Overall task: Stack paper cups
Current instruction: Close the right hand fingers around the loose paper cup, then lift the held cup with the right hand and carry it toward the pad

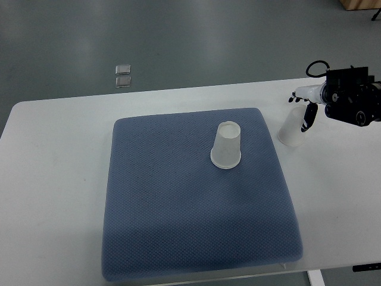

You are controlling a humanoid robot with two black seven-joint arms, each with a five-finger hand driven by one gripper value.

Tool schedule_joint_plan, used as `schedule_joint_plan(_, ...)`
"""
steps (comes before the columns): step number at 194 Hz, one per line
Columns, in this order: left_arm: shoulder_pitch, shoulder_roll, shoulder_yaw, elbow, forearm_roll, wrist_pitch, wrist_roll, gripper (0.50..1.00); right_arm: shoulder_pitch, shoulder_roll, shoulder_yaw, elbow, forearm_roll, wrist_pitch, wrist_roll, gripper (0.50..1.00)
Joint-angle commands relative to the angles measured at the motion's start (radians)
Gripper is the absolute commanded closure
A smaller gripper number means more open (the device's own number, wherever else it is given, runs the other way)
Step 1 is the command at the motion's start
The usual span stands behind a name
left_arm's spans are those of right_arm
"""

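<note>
Landmark: blue cushion pad [196,202], quilted fabric texture, rounded corners, laid flat on the white table [53,196].

Beyond the pad's far-left corner, on the grey floor: two small clear squarish items [123,76], too small to be identified.

On the pad, toward its far-right part: one translucent cup [227,145], stood upside down, wide rim on the fabric, narrow base up, long axis roughly vertical. Tapered cone shape, frosted look; paper or plastic cannot be told.

Just off the pad's far-right corner, on bare table: second cup [291,128], same frosted tapered form, stood upside down, rim end down, narrow base up. Its upper end is partly covered by fingers.

Right hand [305,108], white and black, entered from the right edge; fingers are closed onto the second cup. The black wrist housing [352,95] with cable loop is cut off by the frame edge.

Left arm is not seen.
</note>
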Motion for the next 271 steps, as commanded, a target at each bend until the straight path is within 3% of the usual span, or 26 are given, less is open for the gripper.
schedule_joint_plan(1,0.000,0.000,0.000,0.000,0.000,0.000,0.000,0.500,-0.003,0.001,0.000,-0.002,0.000,-0.002,0.000,0.595)
schedule_joint_plan(48,0.000,0.000,0.000,0.000,0.000,0.000,0.000,0.500,-0.007,0.001,0.000,-0.005,0.000,-0.002,0.000,0.638)
schedule_joint_plan(59,0.000,0.000,0.000,0.000,0.000,0.000,0.000,0.500,-0.007,0.001,0.000,-0.005,0.000,-0.002,0.000,0.683)
schedule_joint_plan(104,0.000,0.000,0.000,0.002,0.000,0.000,0.000,0.500,-0.007,0.001,-0.002,-0.005,0.000,-0.002,0.000,0.789)
schedule_joint_plan(163,0.000,0.000,0.005,-0.002,0.000,0.000,0.000,0.500,0.020,-0.014,-0.003,0.011,-0.003,0.014,0.000,0.805)
schedule_joint_plan(194,0.000,0.000,0.006,-0.008,0.001,0.000,0.000,0.500,0.177,-0.066,-0.025,0.107,-0.006,0.043,-0.003,0.805)
schedule_joint_plan(224,0.000,0.000,0.006,-0.009,0.004,0.000,0.000,0.500,0.410,-0.161,-0.034,0.259,-0.022,0.146,-0.025,0.803)
schedule_joint_plan(271,0.000,0.000,0.008,-0.009,0.003,0.000,0.000,0.500,0.763,-0.242,-0.129,0.373,-0.029,0.345,-0.026,0.803)
